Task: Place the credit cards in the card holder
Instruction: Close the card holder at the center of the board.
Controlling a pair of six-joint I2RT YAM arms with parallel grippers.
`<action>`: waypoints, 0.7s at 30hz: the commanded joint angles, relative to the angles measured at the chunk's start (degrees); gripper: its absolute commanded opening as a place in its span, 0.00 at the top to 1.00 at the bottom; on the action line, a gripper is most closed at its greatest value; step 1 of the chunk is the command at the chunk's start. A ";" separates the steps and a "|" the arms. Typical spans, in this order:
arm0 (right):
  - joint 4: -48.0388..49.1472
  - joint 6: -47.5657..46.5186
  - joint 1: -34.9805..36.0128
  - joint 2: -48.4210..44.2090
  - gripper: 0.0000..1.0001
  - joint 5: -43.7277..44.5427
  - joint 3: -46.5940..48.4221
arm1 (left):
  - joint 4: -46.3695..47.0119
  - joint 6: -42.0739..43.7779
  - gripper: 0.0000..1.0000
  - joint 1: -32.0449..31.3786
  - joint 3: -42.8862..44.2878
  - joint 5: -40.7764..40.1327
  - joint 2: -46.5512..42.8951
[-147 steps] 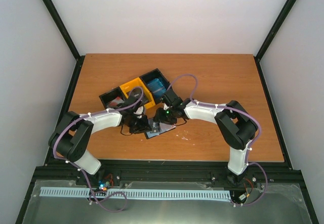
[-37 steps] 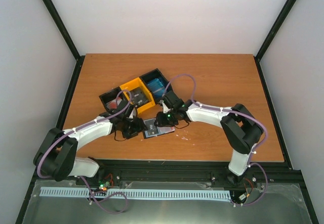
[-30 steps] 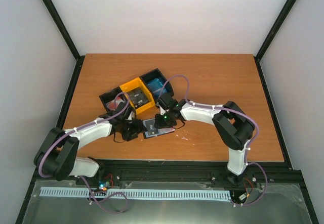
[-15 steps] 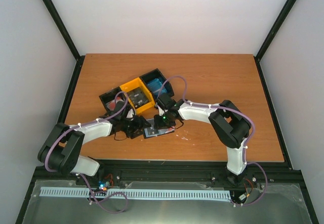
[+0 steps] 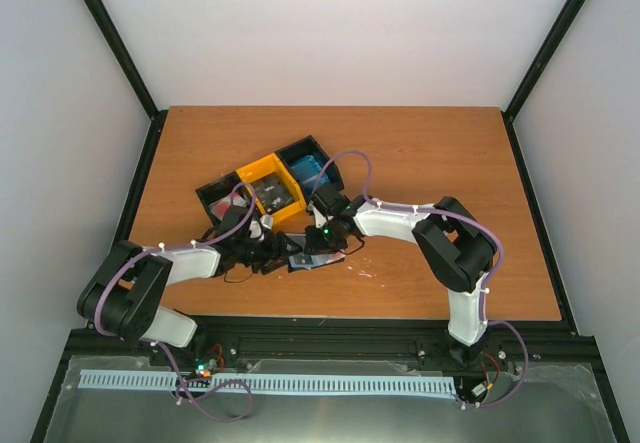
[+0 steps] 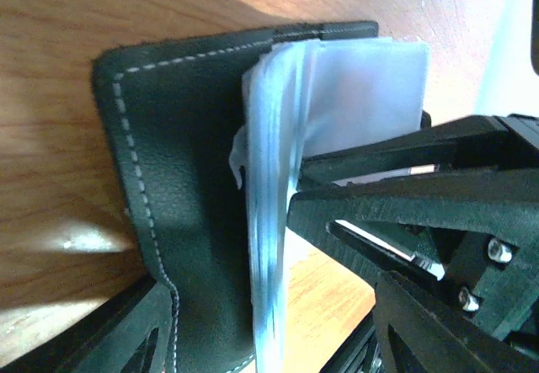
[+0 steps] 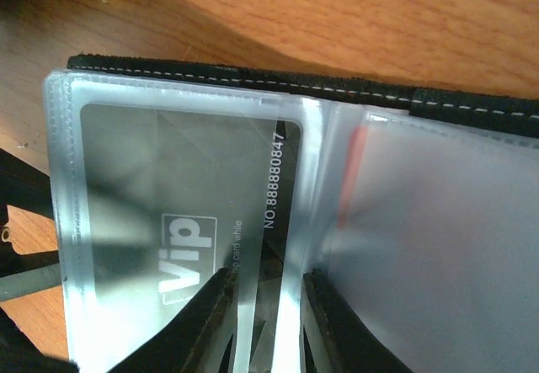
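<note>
The card holder (image 5: pixel 303 260) lies open on the table between both grippers. In the left wrist view its black stitched cover (image 6: pixel 181 162) lies flat and its pale pocket leaves (image 6: pixel 271 221) stand up edge-on. My left gripper (image 6: pixel 274 310) is open, its fingers wide apart on either side of the cover and leaves. My right gripper (image 7: pixel 268 287) is slightly open over the fold of the clear leaves. A dark credit card (image 7: pixel 181 196) marked VIP sits in the left pocket. The red edge of another card (image 7: pixel 354 167) shows in the right pocket.
A black-and-yellow three-compartment tray (image 5: pixel 247 174) stands just behind the grippers. It holds blue cards (image 5: pixel 310 171), dark cards (image 5: pixel 272 195) and a red one (image 5: pixel 228 203). Both arms meet low over the near middle of the wooden table (image 5: pixel 430 153).
My left gripper has opened, up against the card holder. My right gripper's jaws have narrowed on the pocket leaves. The holder has shifted slightly.
</note>
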 commanded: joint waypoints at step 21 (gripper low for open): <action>-4.03 1.31 -2.88 -6.05 0.70 8.65 0.02 | -4.84 14.03 0.75 -0.14 8.40 1.78 4.29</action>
